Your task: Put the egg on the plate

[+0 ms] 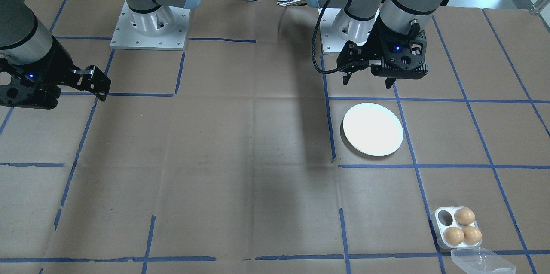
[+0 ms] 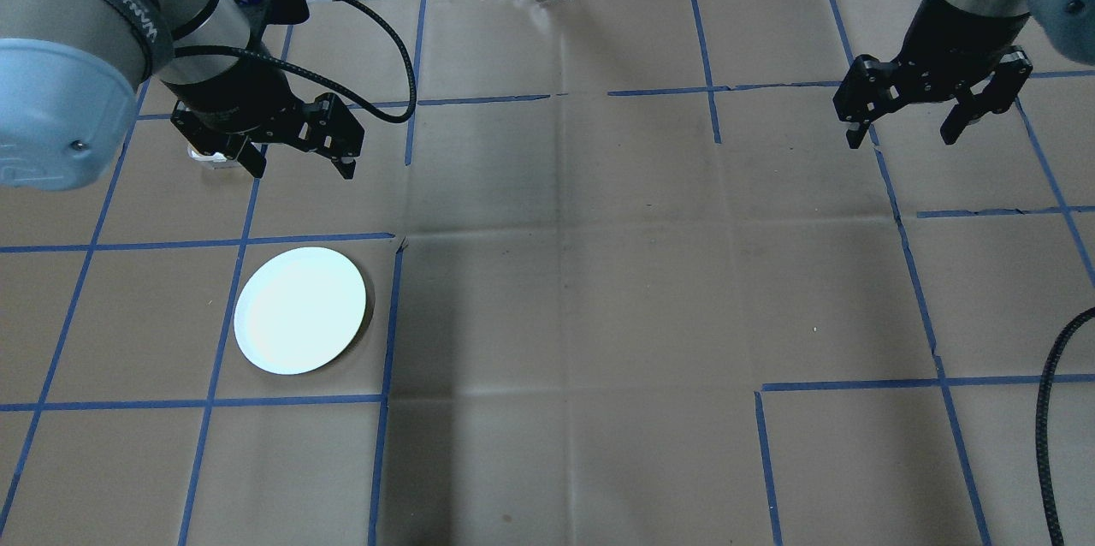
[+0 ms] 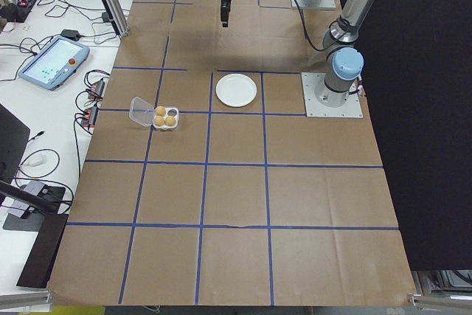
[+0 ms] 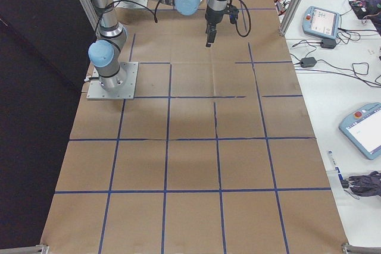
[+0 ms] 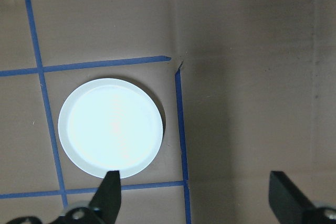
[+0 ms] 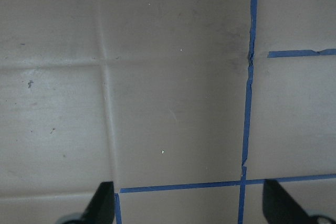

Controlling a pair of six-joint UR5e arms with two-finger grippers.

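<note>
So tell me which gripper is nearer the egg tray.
Left. The left gripper hangs open beyond the plate from the egg tray; the right gripper is across the table.

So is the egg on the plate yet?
Not yet. The plate is bare. Three eggs sit in their small tray, with one hole empty. The left gripper hangs open by the plate, holding nothing. The right gripper is open, far away. Picking and placing remain.
</note>
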